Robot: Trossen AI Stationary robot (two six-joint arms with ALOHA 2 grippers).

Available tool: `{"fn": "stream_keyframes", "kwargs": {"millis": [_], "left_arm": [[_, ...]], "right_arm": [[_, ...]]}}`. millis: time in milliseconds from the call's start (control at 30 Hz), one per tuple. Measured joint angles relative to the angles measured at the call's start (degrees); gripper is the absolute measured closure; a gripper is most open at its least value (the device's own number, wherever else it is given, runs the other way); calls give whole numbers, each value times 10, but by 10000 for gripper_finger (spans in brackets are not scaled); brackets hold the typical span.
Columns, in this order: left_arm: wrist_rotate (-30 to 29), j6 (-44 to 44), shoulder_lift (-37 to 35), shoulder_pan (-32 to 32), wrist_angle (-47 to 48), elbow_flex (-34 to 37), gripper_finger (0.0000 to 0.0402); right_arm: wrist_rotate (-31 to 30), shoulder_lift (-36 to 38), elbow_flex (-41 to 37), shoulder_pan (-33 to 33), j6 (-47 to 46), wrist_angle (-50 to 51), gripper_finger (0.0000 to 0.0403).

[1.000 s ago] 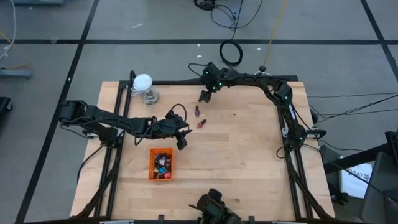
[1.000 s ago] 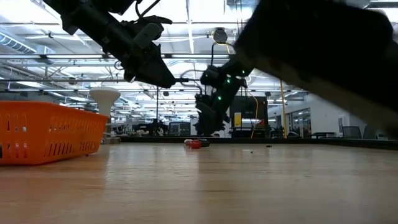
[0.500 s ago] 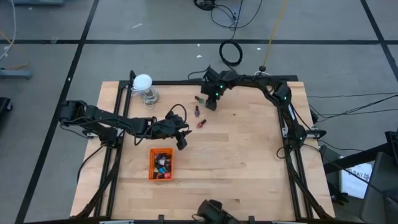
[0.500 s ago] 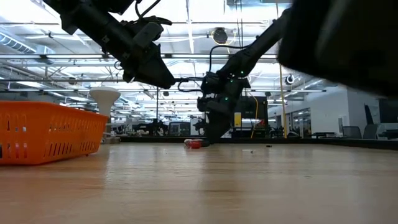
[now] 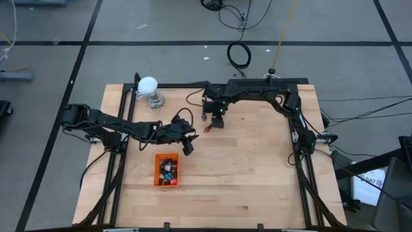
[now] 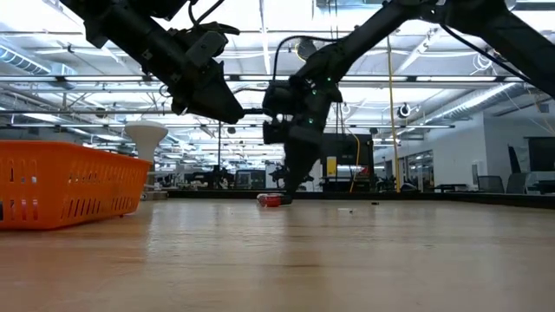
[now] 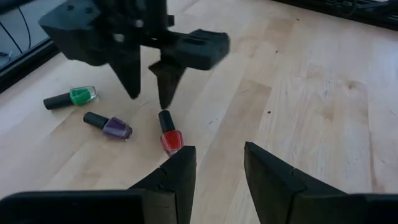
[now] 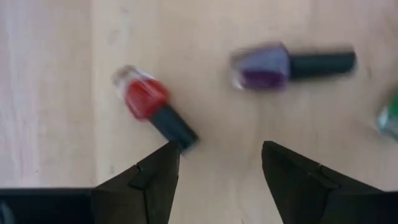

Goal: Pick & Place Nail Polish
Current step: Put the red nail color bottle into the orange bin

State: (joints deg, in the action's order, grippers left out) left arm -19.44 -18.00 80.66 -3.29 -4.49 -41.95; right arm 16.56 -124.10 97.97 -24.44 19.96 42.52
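Note:
Three nail polish bottles lie on their sides on the wooden table: a red one, a purple one and a green one, all with dark caps. My right gripper is open and points down over them. In its wrist view the red bottle lies by one finger and the purple bottle lies beyond. My left gripper is open and empty, held above the table between the bottles and the orange tray, which holds several more bottles. My right gripper comes from above, fingers pointing down. One fingertip stands right at the free end of the red bottle's dark cap. I cannot tell whether it touches the cap. The red bottle lies flat on the table.
A white ball on a clear stand stands at the table's far left. The orange tray shows at the left of the low view. A dark frame runs along the table's edges. Bare wood lies to the right of the bottles.
My right gripper has come from the table's far edge toward the near edge, and now stands over the red and purple bottles. The bottles have not moved.

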Motion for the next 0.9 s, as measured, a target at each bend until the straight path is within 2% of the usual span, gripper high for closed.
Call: {"fn": "stream_keyframes", "kwargs": {"millis": [233,367,533,667,767,900], "left_arm": [[0,-1,0,0,0,0,268],[0,-1,0,0,0,0,268],[0,-4,0,0,0,0,268],[1,-5,0,0,0,0,268],[1,-5,0,0,0,0,268],[1,-5,0,0,0,0,268]], "right_arm": [[-9,2,0,54,39,-16,188],[-63,2,-3,74,63,-26,193],[-106,2,-46,88,95,-72,199],[-106,6,-77,87,90,-95,208],[-107,6,-91,88,77,-88,231],[-104,4,-93,87,54,-60,290]]}}
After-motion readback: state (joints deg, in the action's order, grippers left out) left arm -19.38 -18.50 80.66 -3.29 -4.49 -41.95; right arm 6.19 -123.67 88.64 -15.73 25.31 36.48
